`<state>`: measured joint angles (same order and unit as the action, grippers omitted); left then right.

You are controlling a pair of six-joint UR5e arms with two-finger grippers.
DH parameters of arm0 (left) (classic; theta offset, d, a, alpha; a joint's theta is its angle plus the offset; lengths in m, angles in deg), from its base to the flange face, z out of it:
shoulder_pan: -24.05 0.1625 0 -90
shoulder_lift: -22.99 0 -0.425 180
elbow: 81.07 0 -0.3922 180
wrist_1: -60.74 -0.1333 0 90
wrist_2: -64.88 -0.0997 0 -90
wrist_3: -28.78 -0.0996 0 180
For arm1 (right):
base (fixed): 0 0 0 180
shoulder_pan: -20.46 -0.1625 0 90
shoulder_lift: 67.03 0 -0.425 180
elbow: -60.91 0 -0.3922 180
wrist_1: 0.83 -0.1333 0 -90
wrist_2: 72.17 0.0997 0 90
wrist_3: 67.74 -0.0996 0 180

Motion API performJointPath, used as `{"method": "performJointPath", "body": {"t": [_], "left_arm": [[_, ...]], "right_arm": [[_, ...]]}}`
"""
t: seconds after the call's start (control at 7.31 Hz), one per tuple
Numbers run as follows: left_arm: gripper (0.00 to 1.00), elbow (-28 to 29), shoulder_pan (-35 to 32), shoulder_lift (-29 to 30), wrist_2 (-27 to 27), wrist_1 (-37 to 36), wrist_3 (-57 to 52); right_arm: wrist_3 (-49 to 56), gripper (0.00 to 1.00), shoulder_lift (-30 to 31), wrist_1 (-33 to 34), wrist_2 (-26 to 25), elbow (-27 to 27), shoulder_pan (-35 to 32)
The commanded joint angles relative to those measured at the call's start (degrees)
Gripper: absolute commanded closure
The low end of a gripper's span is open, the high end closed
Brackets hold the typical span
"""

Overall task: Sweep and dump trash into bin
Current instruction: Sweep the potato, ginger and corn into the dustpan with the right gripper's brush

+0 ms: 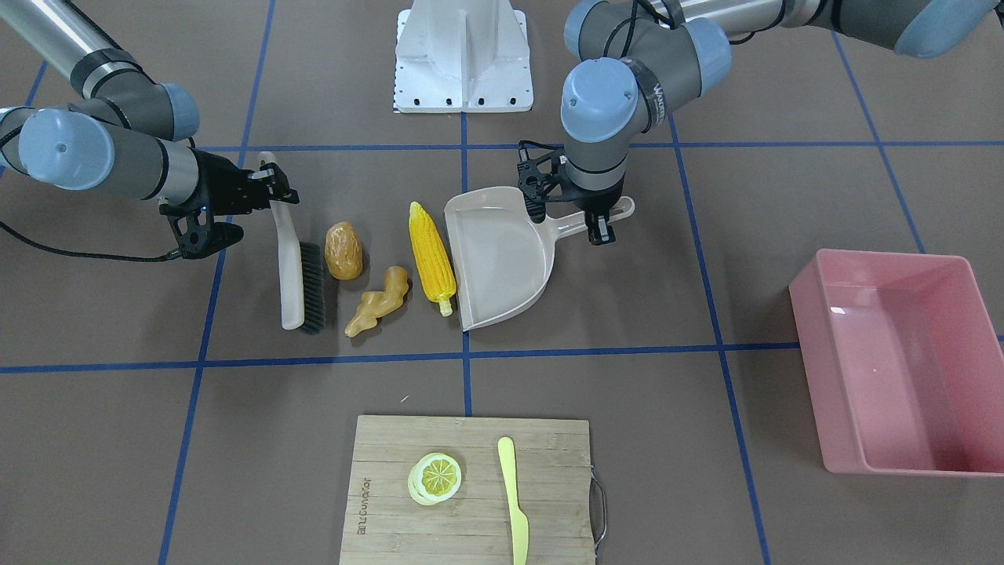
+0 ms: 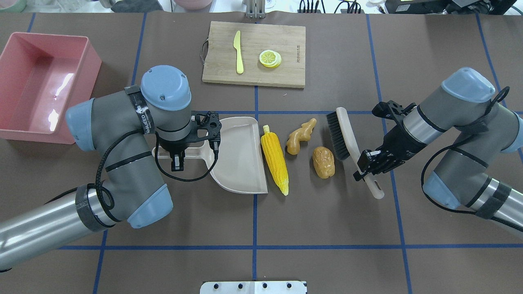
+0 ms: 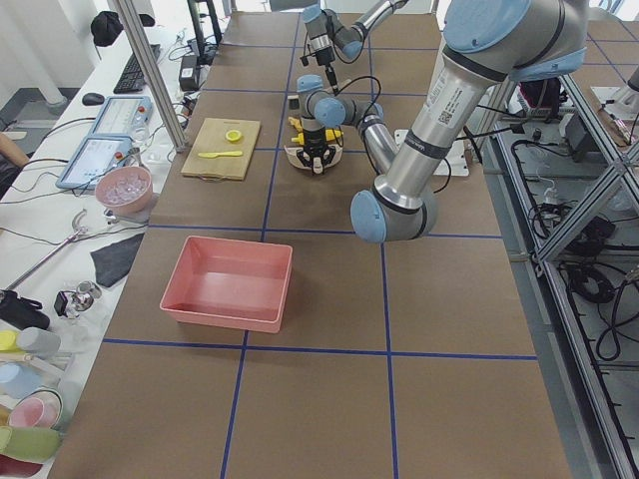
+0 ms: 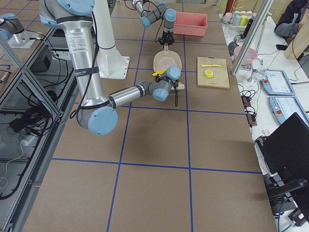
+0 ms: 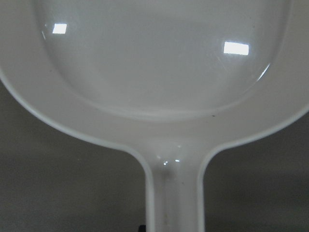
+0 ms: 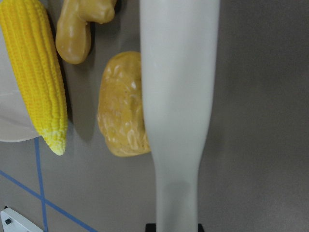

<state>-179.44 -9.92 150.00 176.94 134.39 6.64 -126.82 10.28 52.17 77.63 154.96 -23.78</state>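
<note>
On the brown desk (image 2: 327,212), the left claw (image 2: 176,157) is clamping the dustpan (image 2: 239,159) handle; the right claw (image 2: 366,166) is clamping the brush (image 2: 347,130) (bristles beside the potato (image 2: 323,162)).

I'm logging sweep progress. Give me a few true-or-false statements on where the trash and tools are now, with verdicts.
The corn is in the bin. False: it lies on the table beside the dustpan; the bin is empty.
The potato lies between brush and corn. True.
The left gripper is at the dustpan's handle. True.
The ginger sits in the dustpan. False: it is on the table, between corn and brush.
</note>
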Motion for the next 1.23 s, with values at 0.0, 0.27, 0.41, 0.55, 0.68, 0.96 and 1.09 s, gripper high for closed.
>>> {"method": "performJointPath", "body": {"t": [0.0,0.27,0.41,0.55,0.68,0.96,1.09], "left_arm": [[1.00,0.02,0.05,-0.01,0.00,0.00,0.00],[1.00,0.11,0.05,-0.01,0.00,0.09,0.00],[1.00,0.11,0.05,-0.01,0.00,0.09,0.00],[1.00,0.11,0.05,-0.09,0.08,0.09,0.00],[1.00,0.20,0.05,-0.09,0.00,0.09,0.00],[1.00,0.28,0.13,-0.09,0.09,0.09,0.00],[1.00,0.28,0.05,-0.09,0.09,0.09,-0.09]], "right_arm": [[-3.13,1.00,0.03,0.00,0.58,0.25,0.65],[-5.41,1.00,0.55,-0.09,1.98,1.04,0.91],[-7.52,1.00,0.64,-0.18,2.60,2.00,1.00],[-7.97,1.00,0.90,-0.27,2.69,2.36,1.08],[-9.02,1.00,0.99,-0.27,2.60,2.36,1.69],[-9.81,1.00,1.17,-3.40,1.99,1.32,3.36],[-11.47,1.00,1.26,-6.30,1.55,0.00,4.76]]}}
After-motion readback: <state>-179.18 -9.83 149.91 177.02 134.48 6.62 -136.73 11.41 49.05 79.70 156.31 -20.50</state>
